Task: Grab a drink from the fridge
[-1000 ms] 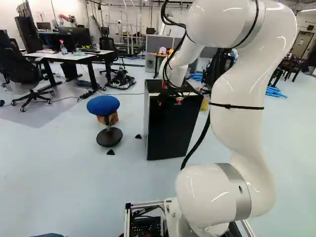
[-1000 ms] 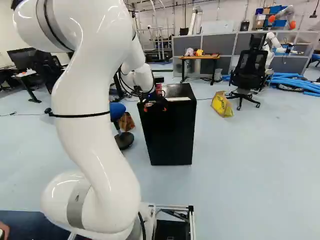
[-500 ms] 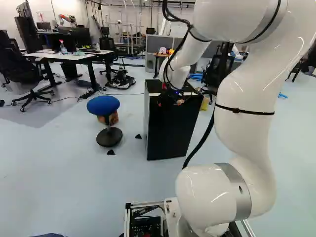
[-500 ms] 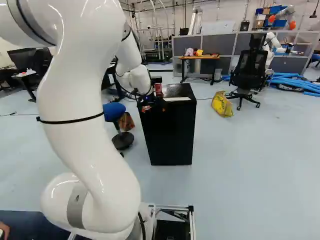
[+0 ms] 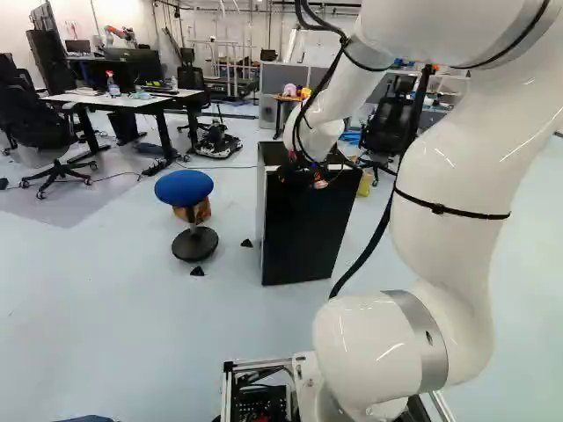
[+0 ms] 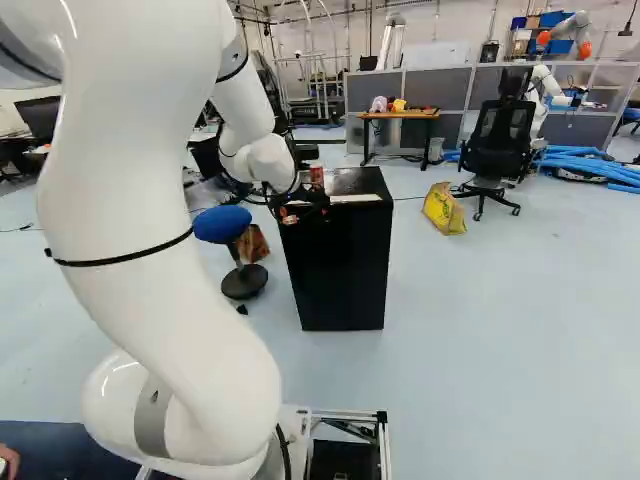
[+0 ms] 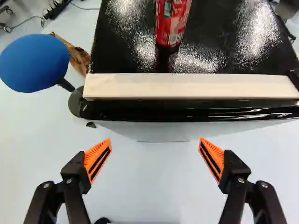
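In the right base view my gripper (image 6: 301, 212) is at the upper front edge of the black fridge (image 6: 336, 270), toward its left corner. In the wrist view the gripper (image 7: 155, 145) stands wide open, nothing between its orange-padded fingers, which point toward the fridge's front edge. A pale strip (image 7: 191, 86) runs along that edge, above the dark door top (image 7: 187, 111). Upright on the glossy black top (image 7: 219, 37) stands a red can (image 7: 173, 23), ahead of the gripper and beyond the strip. The fridge's inside is hidden.
A blue stool (image 5: 184, 188) stands left of the fridge, with a brown bag (image 6: 253, 243) by it. A yellow bag (image 6: 444, 208) and black office chair (image 6: 497, 140) are to the right. Another robot (image 6: 541, 95) is far behind.
The upper arm has swung rightward in the left base view and leftward in the right one, its links bending lower. The gripper has shifted only slightly by the fridge's edge. The base has not moved.
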`<state>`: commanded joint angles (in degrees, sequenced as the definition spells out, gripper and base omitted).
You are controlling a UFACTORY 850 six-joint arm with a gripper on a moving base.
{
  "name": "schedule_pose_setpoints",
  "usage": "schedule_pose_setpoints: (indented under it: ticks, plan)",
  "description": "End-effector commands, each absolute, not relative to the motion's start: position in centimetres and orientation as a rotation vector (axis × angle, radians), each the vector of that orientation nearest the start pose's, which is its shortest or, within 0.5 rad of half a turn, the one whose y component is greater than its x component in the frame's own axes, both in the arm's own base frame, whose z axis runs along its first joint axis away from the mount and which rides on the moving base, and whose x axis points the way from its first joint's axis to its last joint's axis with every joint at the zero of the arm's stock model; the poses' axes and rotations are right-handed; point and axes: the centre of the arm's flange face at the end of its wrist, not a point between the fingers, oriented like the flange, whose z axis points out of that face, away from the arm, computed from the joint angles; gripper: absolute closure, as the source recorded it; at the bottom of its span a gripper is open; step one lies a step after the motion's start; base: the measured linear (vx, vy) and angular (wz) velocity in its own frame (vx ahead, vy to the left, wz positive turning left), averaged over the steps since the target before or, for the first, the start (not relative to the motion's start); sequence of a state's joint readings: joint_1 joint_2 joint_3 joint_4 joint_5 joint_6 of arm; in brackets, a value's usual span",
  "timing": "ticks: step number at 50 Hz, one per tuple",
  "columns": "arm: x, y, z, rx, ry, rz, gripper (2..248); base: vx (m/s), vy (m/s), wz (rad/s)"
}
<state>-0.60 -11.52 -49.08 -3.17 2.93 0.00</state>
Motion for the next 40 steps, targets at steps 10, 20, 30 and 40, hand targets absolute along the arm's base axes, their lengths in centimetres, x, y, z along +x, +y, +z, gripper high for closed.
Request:
schedule_pose_setpoints:
  ticks: [10, 20, 30, 40]
  plan:
    - [52.0, -0.4, 43.7, -2.912, -0.072, -1.223, 3, 0.000, 0.000, 0.000]
    - [52.6, -0.3, 44.3, -2.855, -0.073, -1.346, 3, 0.000, 0.000, 0.000]
    - [53.0, -0.3, 44.8, -2.797, -0.074, -1.459, 3, 0.000, 0.000, 0.000]
    - [53.3, -0.3, 45.3, -2.747, -0.074, -1.547, 3, 0.000, 0.000, 0.000]
